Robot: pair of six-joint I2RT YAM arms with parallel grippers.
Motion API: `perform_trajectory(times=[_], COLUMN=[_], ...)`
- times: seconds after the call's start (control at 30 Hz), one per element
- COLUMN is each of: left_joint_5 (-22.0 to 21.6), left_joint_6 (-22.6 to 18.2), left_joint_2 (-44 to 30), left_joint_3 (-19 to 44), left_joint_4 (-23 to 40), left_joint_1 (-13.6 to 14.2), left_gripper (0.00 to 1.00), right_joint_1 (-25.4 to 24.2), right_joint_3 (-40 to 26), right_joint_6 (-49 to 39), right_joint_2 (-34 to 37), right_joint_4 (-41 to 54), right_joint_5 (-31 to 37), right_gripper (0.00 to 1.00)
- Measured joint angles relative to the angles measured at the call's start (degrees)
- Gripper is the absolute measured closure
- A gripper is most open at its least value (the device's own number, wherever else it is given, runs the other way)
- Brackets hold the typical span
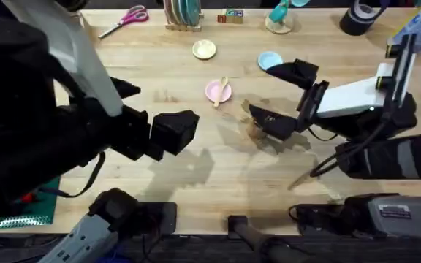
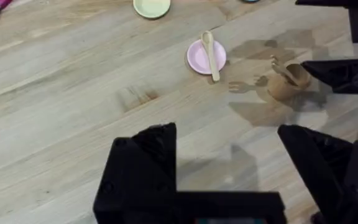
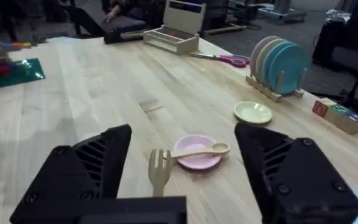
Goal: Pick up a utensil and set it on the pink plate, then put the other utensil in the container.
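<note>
Spoon: we saw the spoon (image 2: 211, 55) lying across the pink plate (image 2: 199, 59), its bowl over the plate and its handle running out past the rim onto the bench (image 2: 73, 112); from the right wrist it showed again (image 3: 199, 151) resting on the same plate (image 3: 197, 160).

Fork: we found the fork (image 3: 159, 171) standing upright, prongs up, between the right arm's fingers in its own wrist view; from the left wrist its prongs (image 2: 277, 65) rose from the container (image 2: 286, 84).

Container: the tan cup sat on the bench near the pink plate, apart from it, under the right arm's dark fingers.

Left end effector (image 2: 229, 168): its fingers stood wide apart with nothing between them, held above bare bench, well apart from the plate.

Right end effector (image 3: 182, 180): its fingers were spread wide on either side of the fork; we could not tell whether they touched it.

Other plates: a cream-yellow plate (image 1: 205, 50) and a light blue plate (image 1: 270, 60) lay farther back on the bench.
</note>
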State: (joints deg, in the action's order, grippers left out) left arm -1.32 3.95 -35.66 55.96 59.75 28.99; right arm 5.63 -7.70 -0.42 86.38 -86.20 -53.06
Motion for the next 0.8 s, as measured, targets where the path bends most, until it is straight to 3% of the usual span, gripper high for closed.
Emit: perform_trajectory(times=[0.57, 0.8], left_joint_5=[0.00, 0.00], left_joint_6=[0.00, 0.00], left_joint_2=[-0.01, 0.00], left_joint_3=[0.00, 0.00], left_joint_4=[0.00, 0.00], left_joint_1=[0.00, 0.00], left_gripper=[0.006, 0.006], right_joint_1=[-1.40, -2.19], right_joint_3=[-6.40, -12.63], right_joint_6=[2.92, 3.24], right_joint_2=[-10.73, -17.44], right_joint_4=[21.86, 44.17], right_joint_5=[3.40, 4.38], right_gripper=[0.004, 0.004])
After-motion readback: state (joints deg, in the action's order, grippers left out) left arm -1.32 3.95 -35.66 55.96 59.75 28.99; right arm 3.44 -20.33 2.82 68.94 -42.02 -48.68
